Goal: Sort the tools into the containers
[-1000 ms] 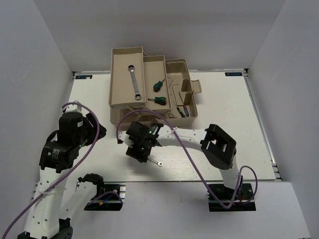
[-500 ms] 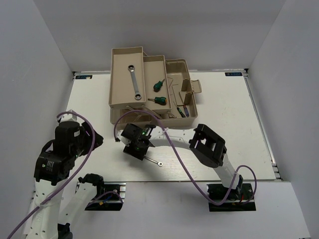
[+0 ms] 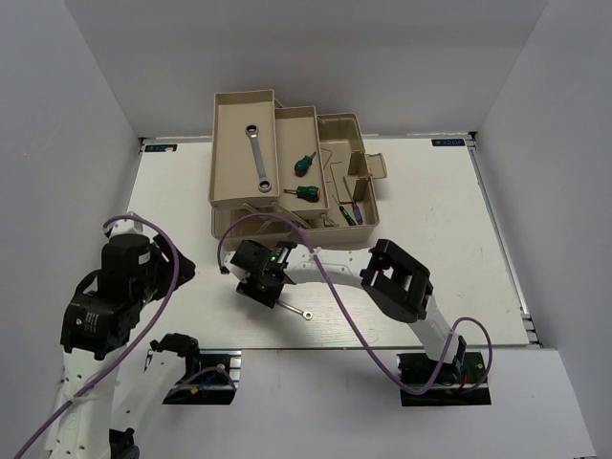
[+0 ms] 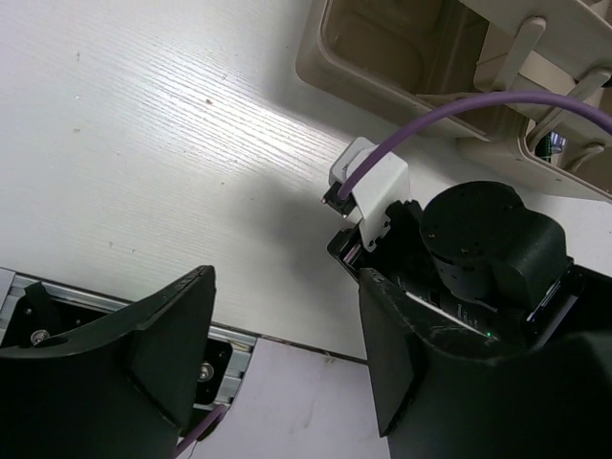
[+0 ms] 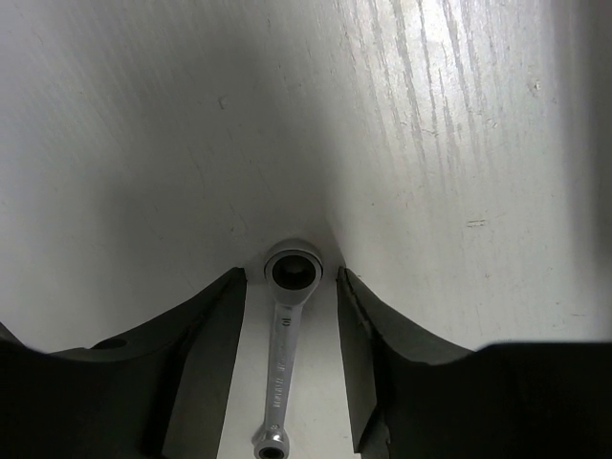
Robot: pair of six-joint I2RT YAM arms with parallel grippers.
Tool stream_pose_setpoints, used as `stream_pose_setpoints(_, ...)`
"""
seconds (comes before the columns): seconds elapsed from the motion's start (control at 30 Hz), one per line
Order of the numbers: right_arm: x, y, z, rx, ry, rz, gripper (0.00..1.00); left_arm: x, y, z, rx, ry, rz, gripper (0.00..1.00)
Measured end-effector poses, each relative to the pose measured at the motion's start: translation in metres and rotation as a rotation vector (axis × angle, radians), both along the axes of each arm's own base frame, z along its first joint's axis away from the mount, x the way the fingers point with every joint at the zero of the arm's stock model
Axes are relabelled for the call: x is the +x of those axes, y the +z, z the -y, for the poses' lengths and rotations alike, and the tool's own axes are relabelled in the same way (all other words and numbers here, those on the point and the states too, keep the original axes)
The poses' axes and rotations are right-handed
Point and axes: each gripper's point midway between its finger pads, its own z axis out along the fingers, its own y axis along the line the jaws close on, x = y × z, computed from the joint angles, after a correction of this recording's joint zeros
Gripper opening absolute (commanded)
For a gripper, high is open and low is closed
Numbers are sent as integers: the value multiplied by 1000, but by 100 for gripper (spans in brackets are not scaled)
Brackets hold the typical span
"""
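Note:
A short silver wrench [image 5: 284, 354] lies flat on the white table between the open fingers of my right gripper [image 5: 290, 287], which straddle it without touching. In the top view only its end [image 3: 305, 313] pokes out from under my right gripper [image 3: 264, 285]. The beige toolbox stands behind it. Its left tray [image 3: 226, 143] holds the long wrench [image 3: 256, 153]. The middle tray [image 3: 327, 143] holds two green-handled screwdrivers [image 3: 304, 163]. The bottom compartment [image 3: 369, 215] holds a blue-handled screwdriver [image 3: 356, 211]. My left gripper [image 4: 287, 344] is open and empty, off to the left [image 3: 180, 272].
The toolbox's small beige latch sticks out at its right. A purple cable [image 3: 316, 263] loops over the right arm, close to the toolbox front. The left wrist view shows the right arm's wrist [image 4: 478, 249] and the table's near edge [image 4: 239, 337].
My left arm has pulled back down and to the left. My right gripper has lowered slightly over the short wrench.

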Motion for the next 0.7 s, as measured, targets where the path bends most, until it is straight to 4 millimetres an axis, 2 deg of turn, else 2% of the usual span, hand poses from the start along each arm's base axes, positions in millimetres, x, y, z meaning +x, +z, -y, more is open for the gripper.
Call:
stream_pose_setpoints(0.23,-1,-1,-1,2,-9,-5,39,-1,8,-4,8,18,21,73)
stream_pose_setpoints(0.33,-2,-1,-1,4,-11,-9,29,-1,10,-5,4,25,28,73)
stream_pose_setpoints(0.37,-2,-1,-1,4,-12,-10,22,-1,10,-5,4,27,28,74)
stream_pose_setpoints(0.43,-2,-1,-1,6,-15,-14,16,-1,10,-5,4,30,29,75)
stream_pose_setpoints(0.5,-4,-1,-2,9,-9,-23,3,-1,10,-5,2,33,30,77)
stream_pose_setpoints(0.53,-4,-1,-2,10,-6,-28,0,-2,10,-5,1,35,32,78)
stream_pose_setpoints(0.6,-5,0,-2,16,-2,-45,0,-2,4,-4,-12,39,30,78)
stream_pose_setpoints(0.7,-5,1,0,31,1,-87,0,-8,-28,0,-34,39,-31,78)
